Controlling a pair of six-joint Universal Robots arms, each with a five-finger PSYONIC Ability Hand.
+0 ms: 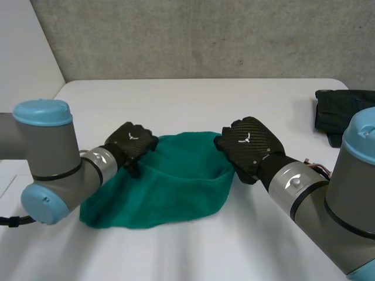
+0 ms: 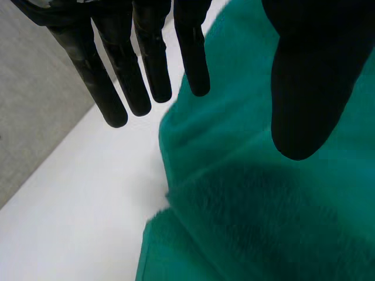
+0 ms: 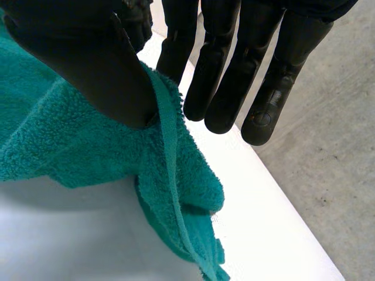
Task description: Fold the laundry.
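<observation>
In the head view we see the green towel [image 1: 170,187] in the middle of the white table [image 1: 193,99]. The left hand [image 1: 132,142] is at its far left corner and the right hand [image 1: 249,146] at its far right corner, so the far edge runs from one hand to the other. A dark folded cloth [image 1: 340,111] lies well apart, near the right side of the table. In the left wrist view the fingers [image 2: 117,88] of the left hand are straight and reach past the towel's edge over bare table. The thumb [image 2: 302,99] stands apart above the towel, so we read this hand as spread open with nothing gripped. In the right wrist view the right hand pinches the towel's hemmed edge between its thumb [image 3: 94,70] and straight fingers, and the corner hangs down below the grip. We judge that the step in hand is to take the far edge and bring it over to the near edge. To do it well, the left hand should first close on its corner. Then both hands should rise together, hold the edge level and lightly stretched, and lay it exactly on the near hem. There is free table beyond the towel and before it, and the dark cloth is no obstacle.
</observation>
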